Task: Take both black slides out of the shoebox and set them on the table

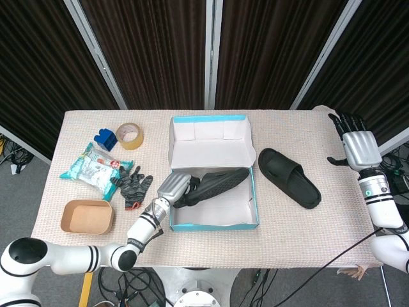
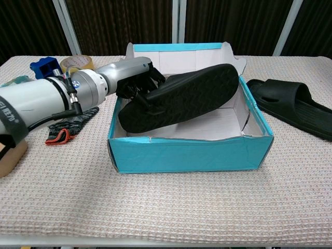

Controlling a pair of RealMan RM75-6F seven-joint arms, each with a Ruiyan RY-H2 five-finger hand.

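Observation:
The blue shoebox stands mid-table with its lid up. My left hand grips one black slide at its heel end and holds it raised, sole toward the chest camera, above the box's open inside. The other black slide lies on the table to the right of the box. My right hand hovers open at the far right table edge, holding nothing; the chest view does not show it.
Left of the box lie grey gloves, a snack packet, a tape roll, a blue block and a brown paper bowl.

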